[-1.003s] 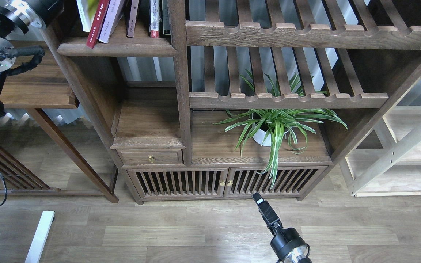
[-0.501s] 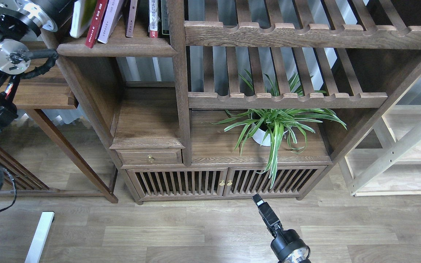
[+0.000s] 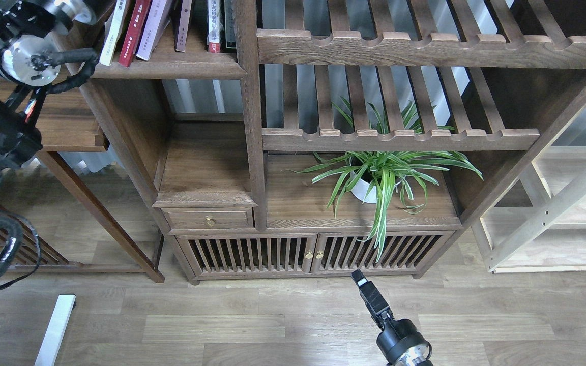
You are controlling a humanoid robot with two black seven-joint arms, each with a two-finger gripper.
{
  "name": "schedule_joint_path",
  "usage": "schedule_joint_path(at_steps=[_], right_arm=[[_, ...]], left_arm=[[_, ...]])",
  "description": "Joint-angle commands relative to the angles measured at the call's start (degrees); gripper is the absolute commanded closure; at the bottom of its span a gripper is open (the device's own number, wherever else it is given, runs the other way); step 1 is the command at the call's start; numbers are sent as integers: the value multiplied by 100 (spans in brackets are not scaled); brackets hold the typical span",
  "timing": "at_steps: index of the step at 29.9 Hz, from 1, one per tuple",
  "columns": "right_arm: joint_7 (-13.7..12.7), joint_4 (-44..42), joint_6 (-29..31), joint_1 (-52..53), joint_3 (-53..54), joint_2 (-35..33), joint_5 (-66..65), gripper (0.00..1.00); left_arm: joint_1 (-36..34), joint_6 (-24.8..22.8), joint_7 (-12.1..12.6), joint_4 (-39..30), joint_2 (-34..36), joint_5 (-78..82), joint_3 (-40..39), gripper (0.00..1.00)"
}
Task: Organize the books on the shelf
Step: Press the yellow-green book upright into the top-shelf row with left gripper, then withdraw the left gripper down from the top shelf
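Note:
The shelf (image 3: 171, 66) is the dark-brown board at the top left of the bookcase. Three books lean on it, cut off by the top edge: a yellow-green one (image 3: 111, 30) seen pale and edge-on at the left, a dark red one (image 3: 135, 28) and a pale lavender one (image 3: 153, 25). My left arm (image 3: 23, 56) reaches up beside the yellow-green book, and its gripper lies beyond the top edge, out of view. My right gripper (image 3: 359, 277) hangs low over the floor, far from the books. It is dark and its fingers cannot be told apart.
More books (image 3: 214, 25) stand at the right of the same shelf. Slatted racks (image 3: 400, 48) fill the upper right. A potted spider plant (image 3: 374, 178) sits on the lower board. A side table (image 3: 54, 127) stands left and a pale wooden frame (image 3: 552, 213) right.
My left arm has moved right and up toward the shelf. The yellow-green book has turned from leaning with its cover showing to nearly edge-on against the red book. The right arm has not moved.

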Motion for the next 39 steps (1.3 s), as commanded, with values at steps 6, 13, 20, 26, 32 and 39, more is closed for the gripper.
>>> schedule_joint_path(at_steps=[6,13,20,26,32,39], right_arm=[[-9,-1,0,1,0,0,-9,1],[-9,-9,0,27,-9,0,-9,1],[0,-36,0,80,79,0,53,1],[-9,-27,0,142,61,0,53,1],[-35,341,0,116,-26,0,9,1],[-53,1352,-830,177,-88,0,0,1]], left_arm=[[-196,9,-17,-199,8,-111,-115,65],[-126,26,97,-761,219,-111,-388,65],[594,35,176,-1886,834,-585,-406,65],[1622,-26,176,-2897,1309,-1130,-1002,65],[2931,-263,211,-3838,1406,-1385,-1750,65],[3934,-1289,185,-3926,1345,-1473,-2190,65]])
